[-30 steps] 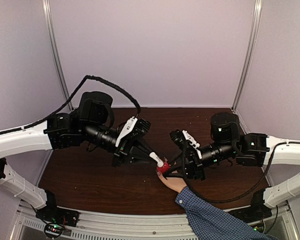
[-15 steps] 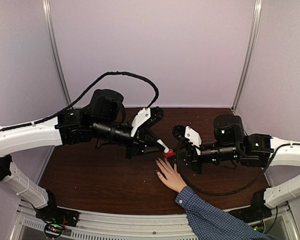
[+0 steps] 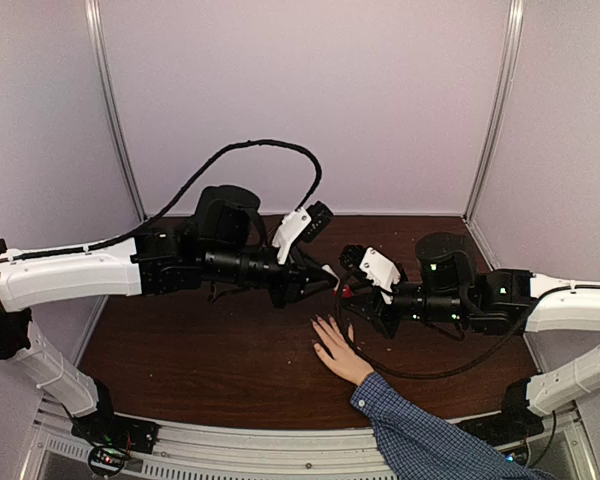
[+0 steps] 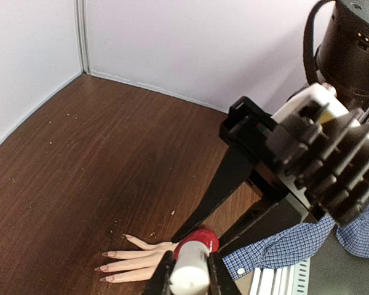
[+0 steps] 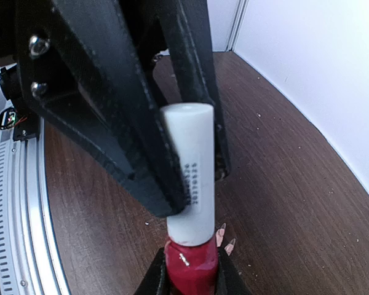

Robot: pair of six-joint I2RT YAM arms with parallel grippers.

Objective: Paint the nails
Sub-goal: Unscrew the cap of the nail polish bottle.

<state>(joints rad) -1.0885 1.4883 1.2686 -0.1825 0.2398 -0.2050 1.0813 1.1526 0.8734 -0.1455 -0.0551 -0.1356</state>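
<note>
1. Both arms have pulled back from the hand (image 3: 337,350) vs a sec ago. The bottle (image 4: 198,238) went w/ them, so the hand is now uncovered.
2. L gripper (image 4: 186,276) is clamped on the white cap (image 5: 187,166), one finger on each side.
3. R gripper (image 5: 190,276) is pinched tight on the red bottle, just under the cap.
4. Bottle hangs in the air between the two grippers, above & just behind the fingertips, not touching the hand.
5. Hand lies flat, palm down, on the brown table (image 4: 80,153), fingers spread; blue checked sleeve (image 3: 420,440) toward the near edge.
6. Nails (image 4: 104,254) are at the fingertips, resting on the table: long, pointed, dull pinkish-brown in L wrist view. Too small to tell gloss; no bright red seen on them.
</note>
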